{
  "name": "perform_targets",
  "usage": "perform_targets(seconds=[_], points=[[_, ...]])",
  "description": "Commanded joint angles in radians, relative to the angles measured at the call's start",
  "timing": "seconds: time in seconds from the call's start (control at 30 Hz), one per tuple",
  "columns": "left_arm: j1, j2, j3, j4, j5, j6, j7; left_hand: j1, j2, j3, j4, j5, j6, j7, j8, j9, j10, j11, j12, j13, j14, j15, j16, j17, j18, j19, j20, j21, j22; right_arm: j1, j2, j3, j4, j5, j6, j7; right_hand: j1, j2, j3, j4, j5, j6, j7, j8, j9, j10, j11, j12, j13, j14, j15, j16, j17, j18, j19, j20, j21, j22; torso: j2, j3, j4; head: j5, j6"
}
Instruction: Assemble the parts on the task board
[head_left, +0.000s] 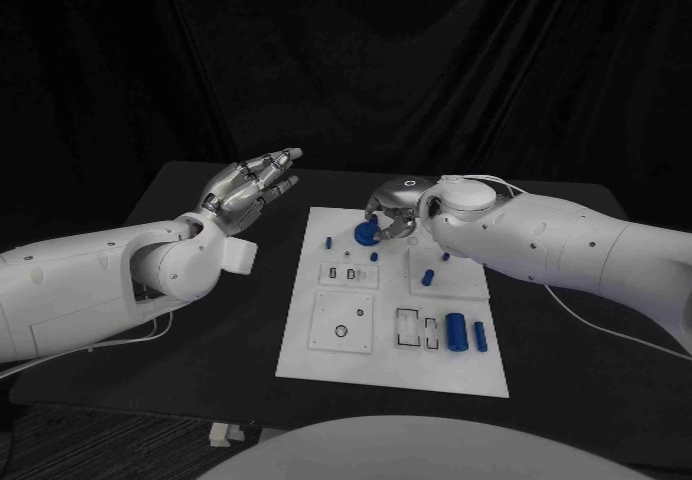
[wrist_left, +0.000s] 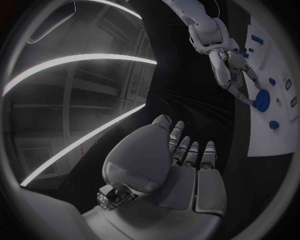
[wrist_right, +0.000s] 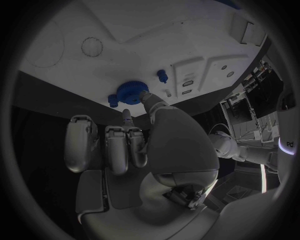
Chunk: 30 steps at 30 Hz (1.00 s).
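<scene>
The white task board (head_left: 397, 350) lies in the middle of the black table. My right hand (head_left: 392, 208) hovers over the board's far left corner and pinches a round blue toothed gear (head_left: 366, 234) between thumb and fingertips; in the right wrist view the gear (wrist_right: 131, 91) sits at the fingertips (wrist_right: 127, 114) against the board (wrist_right: 156, 30). I cannot tell whether the gear rests on the board or is lifted. My left hand (head_left: 253, 185) is raised left of the board, fingers straight and apart, holding nothing. The left wrist view shows its bare palm (wrist_left: 181, 170) and the right hand (wrist_left: 231, 70) at the gear (wrist_left: 261, 100).
Two blue cylinders (head_left: 456, 331) (head_left: 479, 336) lie near the board's right front. Small blue pegs (head_left: 329, 242) (head_left: 375, 256) (head_left: 431, 277) stand around the gear. A round socket (head_left: 340, 331) and rectangular slots (head_left: 408, 327) are in the front plates. Bare black table (head_left: 216, 330) lies left of the board.
</scene>
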Motion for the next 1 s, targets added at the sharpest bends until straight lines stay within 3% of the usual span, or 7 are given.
perform_targets(seconds=[0.03,0.43,0.47,0.5,0.57,0.67,1.0], points=[[0.002,0.000,0.001,0.001,-0.001,0.015,0.011,0.010,-0.003,0.006,-0.002,0.005,0.003,0.004,0.005,0.001,0.001,0.009,0.004,0.001,0.000,0.008,0.004,0.002,0.009,-0.002,0.008,-0.003,0.001,0.004,-0.031,0.000,0.034,-0.002,-0.088,0.023,-0.014,0.002,-0.014,0.006,-0.039,0.004,-0.001,0.000,-0.006,0.106,0.003,0.004,0.263,0.106,0.005,0.003,0.263,0.006,-0.005,0.000,-0.003,0.193,-0.001,-0.0005,-0.0011,0.002,0.000],[0.002,-0.004,0.001,-0.004,-0.001,0.020,0.010,0.011,-0.003,0.007,-0.002,0.005,0.003,0.005,0.005,0.001,0.001,0.009,0.005,0.001,0.000,0.008,0.004,0.002,0.008,-0.002,0.008,-0.003,0.001,0.065,-0.285,0.000,0.258,0.047,-0.160,-0.002,-0.026,0.008,-0.035,0.035,-0.051,0.048,-0.002,0.019,-0.008,0.106,0.001,0.004,0.263,0.106,0.003,0.003,0.263,-0.004,0.024,-0.002,0.035,0.206,-0.005,-0.0009,-0.0042,0.009,0.000],[0.002,-0.003,0.001,-0.006,-0.001,0.021,0.010,0.011,-0.003,0.007,-0.002,0.005,0.003,0.005,0.005,0.001,0.001,0.009,0.005,0.001,0.000,0.008,0.004,0.002,0.008,-0.002,0.008,-0.003,0.001,0.067,-0.309,0.000,0.271,0.062,-0.166,0.001,-0.024,0.007,-0.036,0.035,-0.049,0.049,-0.003,0.019,-0.008,0.106,0.001,0.004,0.263,0.106,0.003,0.003,0.263,-0.004,0.023,-0.002,0.034,0.206,-0.005,-0.0012,-0.0045,0.009,0.000],[0.002,-0.002,0.001,-0.008,-0.001,0.022,0.009,0.011,-0.003,0.007,-0.002,0.005,0.003,0.005,0.005,0.001,0.001,0.009,0.005,0.001,0.000,0.008,0.004,0.002,0.008,-0.002,0.008,-0.003,0.001,0.068,-0.327,0.000,0.280,0.076,-0.171,0.004,-0.003,0.004,-0.030,0.026,-0.007,0.043,-0.008,0.015,-0.009,0.106,-0.002,0.004,0.263,0.106,0.001,0.003,0.263,-0.001,0.017,-0.004,0.024,0.203,-0.005,-0.0014,-0.0051,0.007,0.000],[0.002,0.002,0.001,-0.013,-0.001,0.027,0.009,0.011,-0.003,0.010,-0.003,0.006,0.002,0.005,0.005,0.001,0.000,0.010,0.005,0.001,0.000,0.009,0.004,0.002,0.008,-0.002,0.009,-0.003,0.001,0.068,-0.374,0.000,0.300,0.122,-0.184,0.013,0.014,0.002,-0.026,0.023,0.036,0.033,-0.014,0.010,-0.011,0.106,-0.007,0.004,0.263,0.106,-0.003,0.003,0.263,0.001,0.012,-0.006,0.016,0.201,-0.006,-0.0018,-0.0059,-0.002,0.000],[0.002,0.006,0.001,-0.018,-0.001,0.031,0.009,0.011,-0.003,0.010,-0.003,0.006,0.002,0.005,0.005,0.001,0.000,0.010,0.005,0.001,0.000,0.009,0.004,0.002,0.008,-0.002,0.009,-0.003,0.001,0.060,-0.426,-0.001,0.324,0.164,-0.205,0.015,0.017,-0.004,-0.029,0.027,0.047,0.038,-0.012,0.014,-0.008,0.106,-0.008,0.004,0.263,0.106,-0.004,0.003,0.263,-0.001,0.017,-0.008,0.023,0.203,-0.007,-0.0027,-0.0057,-0.003,0.000],[-0.002,0.013,0.001,-0.032,-0.001,0.041,0.006,0.012,-0.002,0.013,-0.003,0.006,0.000,0.005,0.004,0.001,-0.002,0.010,0.004,0.001,-0.001,0.010,0.004,0.001,0.008,-0.002,0.010,-0.003,0.001,0.026,-0.528,-0.001,0.353,0.178,-0.213,-0.010,0.023,-0.018,-0.038,0.045,0.040,0.044,-0.016,0.024,-0.001,0.106,-0.011,0.004,0.263,0.106,-0.007,0.003,0.263,-0.005,0.028,-0.011,0.039,0.208,-0.010,-0.0034,-0.0129,-0.019,0.000]])
